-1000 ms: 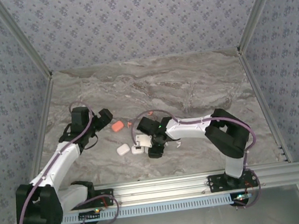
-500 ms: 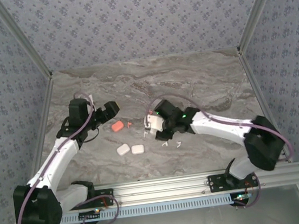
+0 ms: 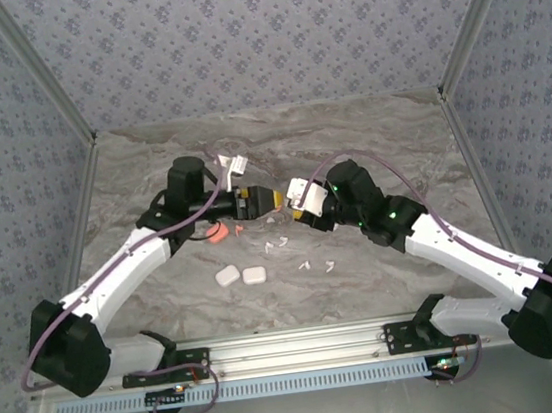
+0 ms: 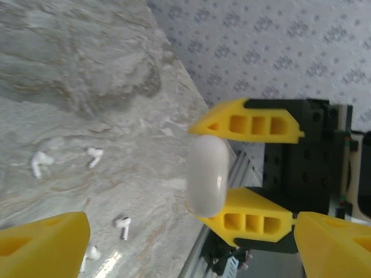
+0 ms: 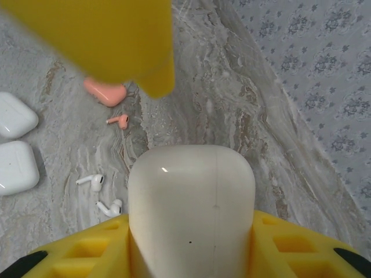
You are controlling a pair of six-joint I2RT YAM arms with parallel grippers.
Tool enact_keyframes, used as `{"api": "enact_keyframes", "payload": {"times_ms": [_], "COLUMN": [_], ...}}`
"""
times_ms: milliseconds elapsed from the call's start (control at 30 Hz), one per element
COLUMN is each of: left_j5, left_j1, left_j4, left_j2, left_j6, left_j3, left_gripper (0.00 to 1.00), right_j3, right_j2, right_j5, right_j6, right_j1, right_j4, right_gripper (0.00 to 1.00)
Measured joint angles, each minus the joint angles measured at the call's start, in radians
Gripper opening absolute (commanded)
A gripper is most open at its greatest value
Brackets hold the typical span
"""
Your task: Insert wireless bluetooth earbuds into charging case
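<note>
My right pincer (image 4: 223, 171) pinching a white case (image 5: 191, 202) aloft, left pincer (image 3: 273, 199) spread just left of it, earbuds (image 3: 279, 244) loose on the surface (image 3: 370, 155) below, nearer me, right wrist view picking out an orange earbud (image 5: 119, 120)

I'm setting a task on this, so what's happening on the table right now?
The right gripper holds a white charging case up above the marble table, facing the open left gripper, which grips nothing. White earbuds and two orange earbuds lie loose on the table, near two white cases and an orange case.
</note>
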State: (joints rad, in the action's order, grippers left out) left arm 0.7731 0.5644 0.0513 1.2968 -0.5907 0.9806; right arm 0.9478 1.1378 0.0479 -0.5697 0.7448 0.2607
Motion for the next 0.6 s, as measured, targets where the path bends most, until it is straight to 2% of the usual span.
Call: {"api": "enact_keyframes", "payload": {"times_ms": [167, 600], "left_j5": [0.030, 0.075], "left_j1": [0.050, 0.084], "left_j4": [0.000, -0.002], "left_j2": [0.051, 0.136], "left_j6": [0.029, 0.051], "left_j3": [0.047, 0.098], "left_gripper": [0.79, 0.36], "right_j3": [0.000, 0.000], "right_j2": [-0.006, -0.020], "right_j5": [0.001, 0.023], "right_j6": [-0.002, -0.003], "right_j1": [-0.002, -0.003], "right_j4": [0.000, 0.000], "right_gripper": [0.45, 0.45]}}
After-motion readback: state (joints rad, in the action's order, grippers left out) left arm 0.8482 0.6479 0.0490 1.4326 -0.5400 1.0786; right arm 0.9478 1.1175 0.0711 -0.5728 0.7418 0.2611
